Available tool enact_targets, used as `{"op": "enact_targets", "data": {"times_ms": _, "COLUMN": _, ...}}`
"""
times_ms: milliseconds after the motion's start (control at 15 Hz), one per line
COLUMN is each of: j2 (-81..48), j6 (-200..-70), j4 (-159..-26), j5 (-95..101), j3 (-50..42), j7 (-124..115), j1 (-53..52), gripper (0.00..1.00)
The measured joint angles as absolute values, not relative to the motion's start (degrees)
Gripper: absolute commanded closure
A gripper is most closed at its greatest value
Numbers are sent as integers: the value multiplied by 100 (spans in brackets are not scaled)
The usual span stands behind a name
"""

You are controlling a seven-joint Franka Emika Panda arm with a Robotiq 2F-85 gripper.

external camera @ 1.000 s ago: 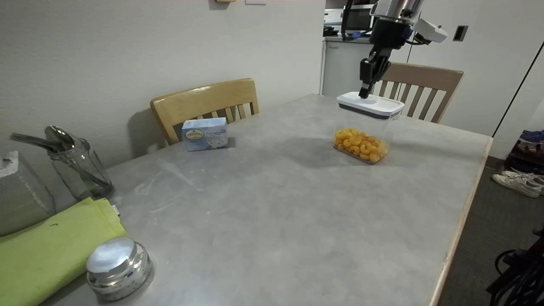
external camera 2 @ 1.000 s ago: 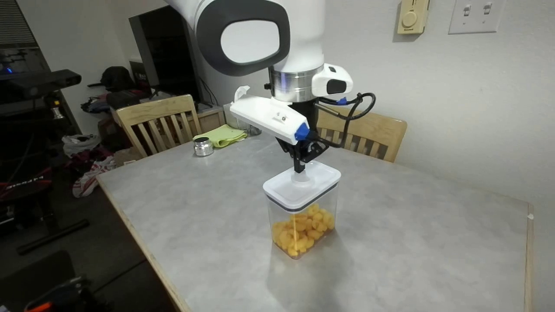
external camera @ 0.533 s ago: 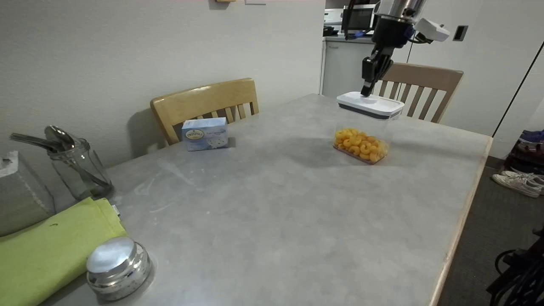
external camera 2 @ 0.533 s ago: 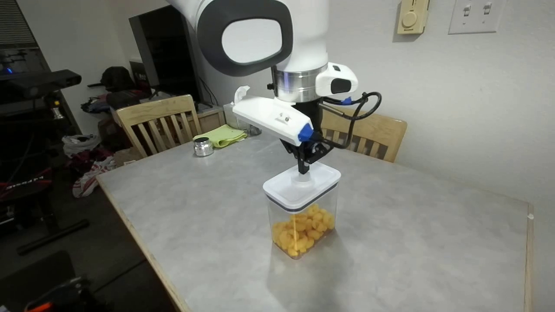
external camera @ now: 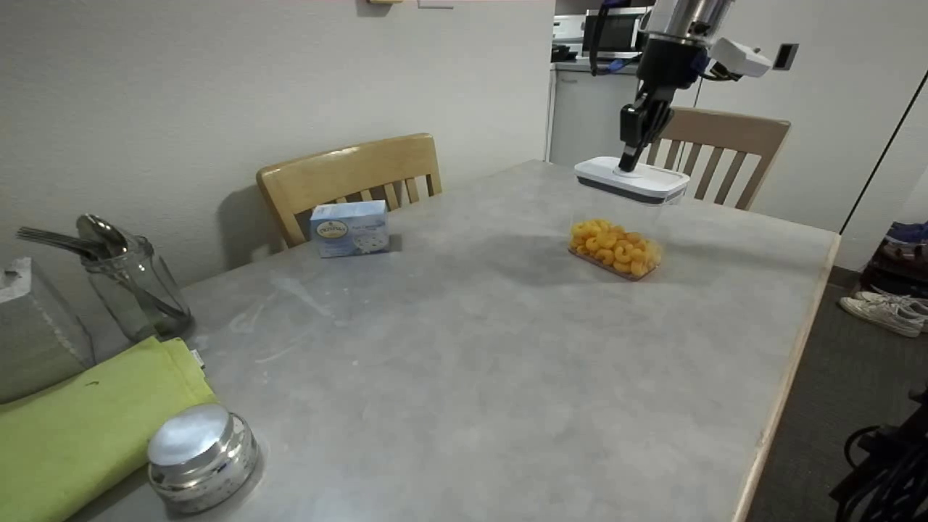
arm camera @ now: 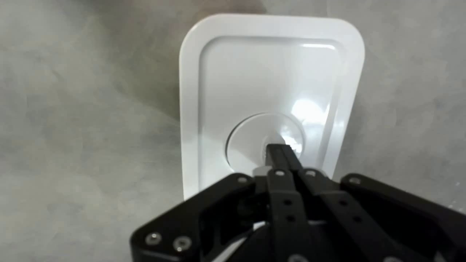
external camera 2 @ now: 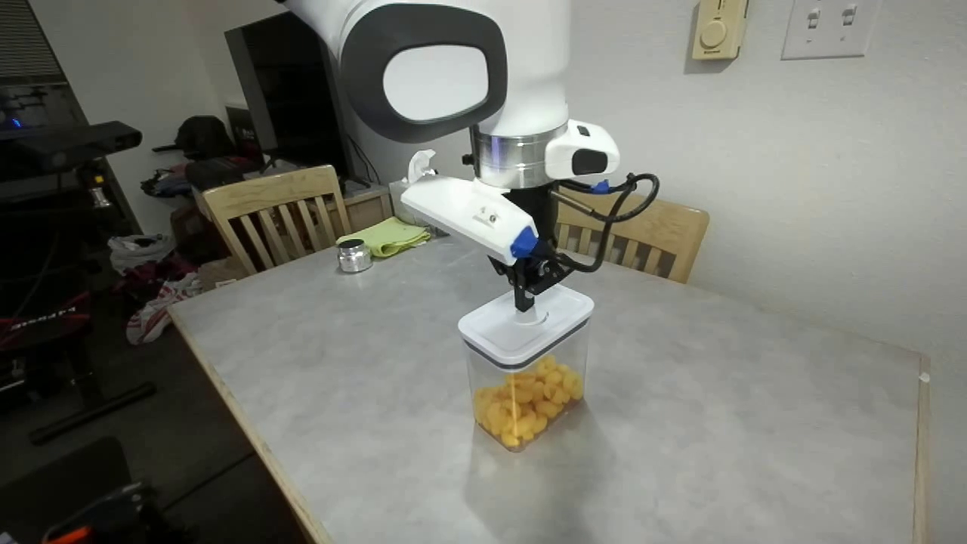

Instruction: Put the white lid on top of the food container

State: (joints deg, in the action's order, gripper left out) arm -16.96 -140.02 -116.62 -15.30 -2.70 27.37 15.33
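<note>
A: Reading an exterior view from the left, what to pass?

B: The green cloth (external camera: 109, 424), the metal jar (external camera: 203, 464), then the blue tea box (external camera: 350, 229), all well apart from the job.

A: And farther right?

B: On to the food container (external camera: 616, 209), upright on the grey table (external camera: 449, 377), with yellow pasta (external camera: 616, 246) low inside. Right on its rim, the white lid (external camera: 658, 181), level and, by the look of it, lined up with the walls.

A: Nearly done, then?

B: Probably, down to pressing the round button (arm camera: 249, 139) in the lid. Hard to tell whether flush.

A: How to press well?

B: Push slowly and straight down through the gripper (arm camera: 281, 146), near the button's middle. Avoid any sideways lean, so as not to tip or slide the container. Once flush, lift straight off, without catching the lid.

A: And the jaws?

B: Fully together in the wrist view, no gap between the fingertips (arm camera: 276, 156), gripping nothing. Apparently touching the button from above, at a slant; impossible to judge how firmly.
</note>
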Motion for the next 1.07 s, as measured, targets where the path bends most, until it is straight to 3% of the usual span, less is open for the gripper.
{"op": "enact_targets", "data": {"times_ms": 1067, "j2": -1670, "j6": -14494, "j4": -11917, "j5": -2014, "j3": -201, "j7": 3157, "j1": 1577, "gripper": 100}}
